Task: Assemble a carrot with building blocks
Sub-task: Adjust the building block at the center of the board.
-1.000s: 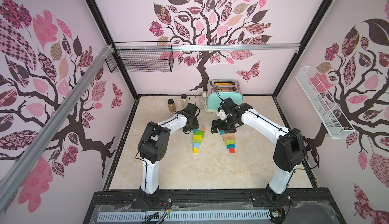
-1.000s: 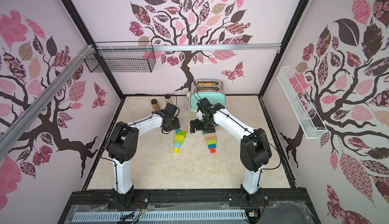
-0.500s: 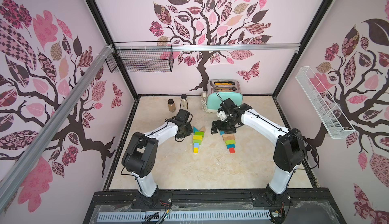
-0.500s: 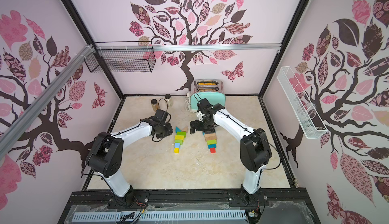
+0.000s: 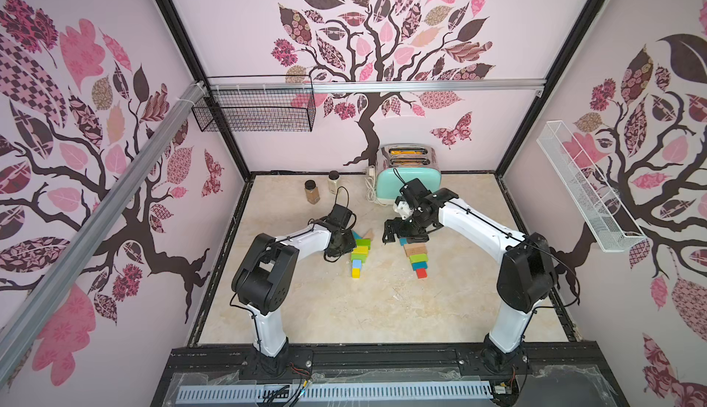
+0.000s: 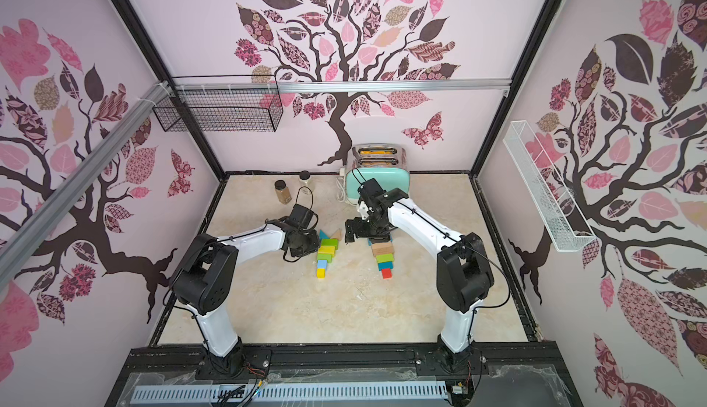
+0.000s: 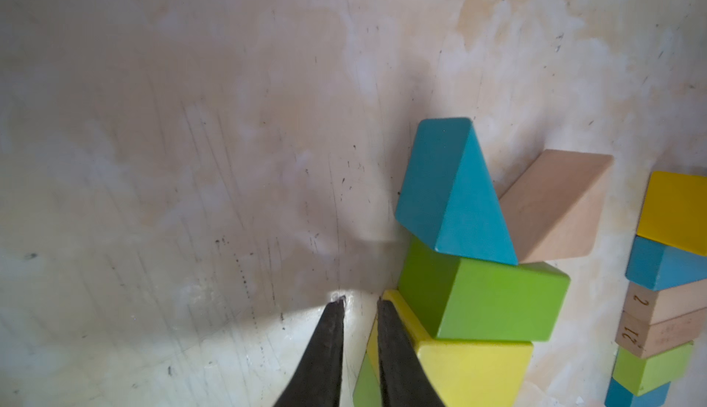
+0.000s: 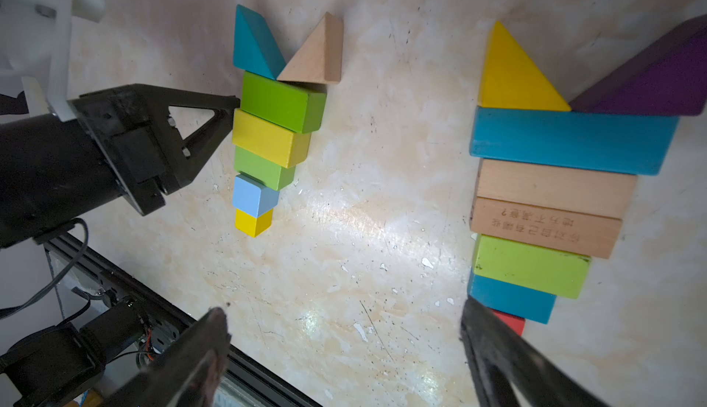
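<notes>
Building blocks [image 5: 359, 256] are laid flat on the table [image 5: 344, 309] in two tapered rows, set apart. Left gripper [image 7: 359, 301] is seen closed and empty, tips set at the end of the yellow bar [image 7: 470, 370], just beside the green bar [image 7: 486, 298]. Teal wedge [image 7: 451, 190] and tan wedge [image 7: 551, 206] are placed touching at that row's wide end. Right gripper [image 8: 342, 309] is held wide open, nothing gripped, above the wide end of the other row

tan bar [image 7: 667, 301] end — "2"; next tan bar [image 7: 652, 333] end — "21", its face carries chinese print, not legible.
</notes>
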Robot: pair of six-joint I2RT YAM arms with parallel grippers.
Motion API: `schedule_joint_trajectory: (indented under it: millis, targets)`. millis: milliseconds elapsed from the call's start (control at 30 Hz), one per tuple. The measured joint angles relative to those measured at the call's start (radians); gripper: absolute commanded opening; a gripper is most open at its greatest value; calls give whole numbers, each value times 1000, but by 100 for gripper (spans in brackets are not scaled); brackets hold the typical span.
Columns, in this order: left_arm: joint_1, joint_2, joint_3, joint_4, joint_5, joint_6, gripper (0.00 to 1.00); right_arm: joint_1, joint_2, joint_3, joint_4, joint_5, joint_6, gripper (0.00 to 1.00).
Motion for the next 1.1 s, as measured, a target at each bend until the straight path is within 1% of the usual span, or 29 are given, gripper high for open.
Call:
schedule_joint_trajectory:
  millis: [400,533,700,1100]
  targets:
    - [-2,0,0,-3,-3,0,21,0,0,0,3,-4,0,98]
    - [-2,-6,0,-31,-33,0,23,0,0,0,3,-4,0,98]
    - [4,-45,0,-63,-62,1,23,0,0,-2,5,-8,0,98]
    - [-26,-58,-50,-64,-48,-5,23,0,0,-6,7,-11,0,98]
